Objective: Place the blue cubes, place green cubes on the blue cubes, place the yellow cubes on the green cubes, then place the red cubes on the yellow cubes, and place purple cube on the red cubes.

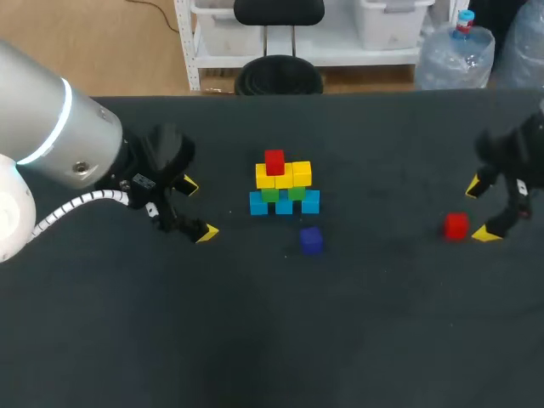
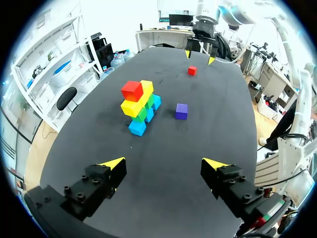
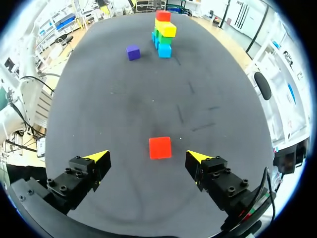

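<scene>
A stack of cubes (image 1: 284,187) stands mid-table: blue cubes (image 1: 284,205) at the bottom, green cubes (image 1: 283,194) on them, yellow cubes (image 1: 285,176) above, and one red cube (image 1: 274,161) on top at its left. The purple cube (image 1: 311,240) lies loose in front of the stack. A second red cube (image 1: 456,226) lies at the right, just ahead of my open right gripper (image 3: 147,159), between the lines of its fingers. My left gripper (image 1: 194,209) is open left of the stack, empty. The stack (image 2: 139,107) shows ahead of the left gripper (image 2: 164,163).
The black table (image 1: 272,340) carries nothing else. Its far edge (image 1: 280,95) runs behind the stack.
</scene>
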Action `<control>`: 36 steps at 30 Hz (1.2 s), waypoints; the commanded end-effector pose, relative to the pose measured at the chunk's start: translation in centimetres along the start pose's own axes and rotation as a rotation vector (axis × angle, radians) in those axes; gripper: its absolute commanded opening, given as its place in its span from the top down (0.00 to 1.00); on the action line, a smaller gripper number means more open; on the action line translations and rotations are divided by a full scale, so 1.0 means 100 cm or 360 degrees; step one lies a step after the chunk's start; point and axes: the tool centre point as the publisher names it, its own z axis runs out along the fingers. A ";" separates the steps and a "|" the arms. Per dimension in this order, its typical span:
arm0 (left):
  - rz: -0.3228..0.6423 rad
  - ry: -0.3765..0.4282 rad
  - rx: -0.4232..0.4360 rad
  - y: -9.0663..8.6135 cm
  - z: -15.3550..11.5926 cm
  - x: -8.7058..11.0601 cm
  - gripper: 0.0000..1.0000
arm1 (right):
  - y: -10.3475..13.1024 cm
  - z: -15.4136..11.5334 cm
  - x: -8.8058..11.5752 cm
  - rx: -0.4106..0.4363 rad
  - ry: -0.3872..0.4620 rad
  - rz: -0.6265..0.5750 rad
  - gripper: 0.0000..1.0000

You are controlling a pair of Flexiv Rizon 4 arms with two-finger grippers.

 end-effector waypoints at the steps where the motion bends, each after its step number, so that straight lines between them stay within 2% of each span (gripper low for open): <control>1: -0.0002 0.0002 -0.0004 0.000 0.000 0.000 0.00 | -0.011 0.015 0.000 -0.0028 -0.0010 -0.0006 0.00; 11: -0.0002 0.0002 -0.0004 0.000 0.000 0.000 0.00 | -0.020 0.031 0.009 -0.0053 0.0009 -0.0004 0.02; 27: -0.0002 0.0002 -0.0004 0.000 0.000 0.000 0.00 | -0.032 0.044 0.008 -0.0081 -0.0015 -0.0011 0.09; 29: -0.0002 0.0002 -0.0004 0.000 0.000 0.000 0.00 | -0.032 0.046 0.009 -0.0085 -0.0016 -0.0016 0.13; 33: -0.0002 0.0002 -0.0004 0.000 0.000 0.000 0.00 | -0.035 0.048 0.011 -0.0096 -0.0019 -0.0018 0.38; 34: -0.0002 0.0002 -0.0004 0.000 0.000 0.000 0.00 | -0.035 0.049 0.011 -0.0100 -0.0021 -0.0018 0.49; 36: -0.0002 0.0002 -0.0004 0.000 0.000 0.000 0.00 | -0.037 0.050 0.012 -0.0102 -0.0023 -0.0018 0.56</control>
